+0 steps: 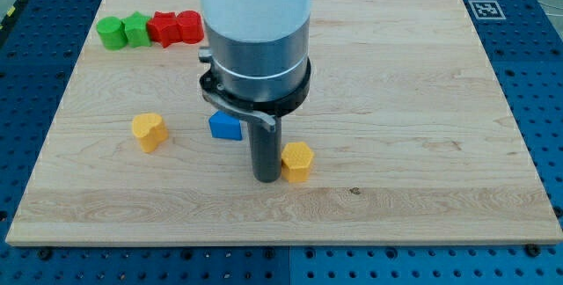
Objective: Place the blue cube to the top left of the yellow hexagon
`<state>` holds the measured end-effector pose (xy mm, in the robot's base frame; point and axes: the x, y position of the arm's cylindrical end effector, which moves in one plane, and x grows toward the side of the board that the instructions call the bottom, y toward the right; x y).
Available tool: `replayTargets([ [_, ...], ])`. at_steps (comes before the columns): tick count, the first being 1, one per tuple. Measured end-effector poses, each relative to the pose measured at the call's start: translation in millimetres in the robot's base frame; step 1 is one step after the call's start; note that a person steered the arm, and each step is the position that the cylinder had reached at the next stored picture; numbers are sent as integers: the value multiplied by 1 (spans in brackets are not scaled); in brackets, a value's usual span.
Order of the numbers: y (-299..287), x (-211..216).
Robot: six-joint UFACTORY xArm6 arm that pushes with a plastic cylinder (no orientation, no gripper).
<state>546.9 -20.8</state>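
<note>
Blue cube sits on the wooden board near its middle, partly tucked behind the arm's grey collar, up and to the view's left of the yellow hexagon and apart from it. No pincer here, only a straight dark rod: my tip rests on the board just beside the hexagon's left face, seemingly touching it, holding nothing. A yellow heart-like block lies well to the left, and two green and two red blocks line the top left corner.

Single raised front view, angled down, whole wooden board close
</note>
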Motion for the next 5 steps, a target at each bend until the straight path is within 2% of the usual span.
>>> replayTargets([
  [3, 0, -14],
  [5, 0, 3],
])
